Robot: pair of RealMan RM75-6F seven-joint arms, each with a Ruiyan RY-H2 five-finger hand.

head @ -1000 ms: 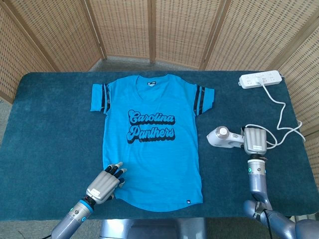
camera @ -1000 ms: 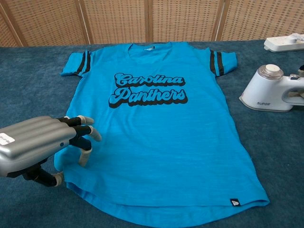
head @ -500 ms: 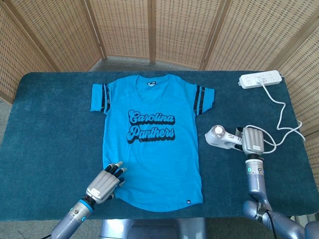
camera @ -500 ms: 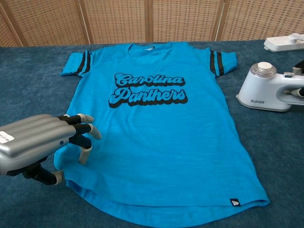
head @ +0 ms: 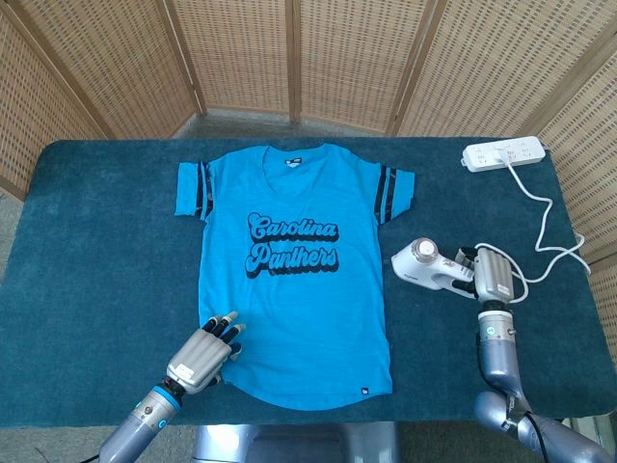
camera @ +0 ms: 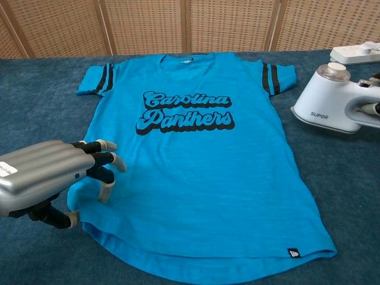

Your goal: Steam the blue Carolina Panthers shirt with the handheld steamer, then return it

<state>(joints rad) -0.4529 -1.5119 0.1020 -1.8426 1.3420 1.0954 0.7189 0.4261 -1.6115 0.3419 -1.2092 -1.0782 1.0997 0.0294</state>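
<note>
The blue Carolina Panthers shirt (head: 294, 275) (camera: 196, 160) lies flat, face up, in the middle of the table. My left hand (head: 205, 353) (camera: 50, 178) rests on its lower left hem, fingertips pressing the fabric. The white handheld steamer (head: 424, 264) (camera: 332, 104) hangs just right of the shirt, lifted off the cloth. My right hand (head: 492, 275) grips its handle. In the chest view only fingertips of that hand show at the right edge.
A dark teal cloth (head: 96, 241) covers the table. A white power strip (head: 504, 153) (camera: 355, 54) sits at the back right, and its cord (head: 548, 227) runs down to the steamer. Wicker screens (head: 289, 58) stand behind the table.
My right hand has lifted the steamer and carried it left toward the shirt's edge. The left hand and shirt have stayed put.
</note>
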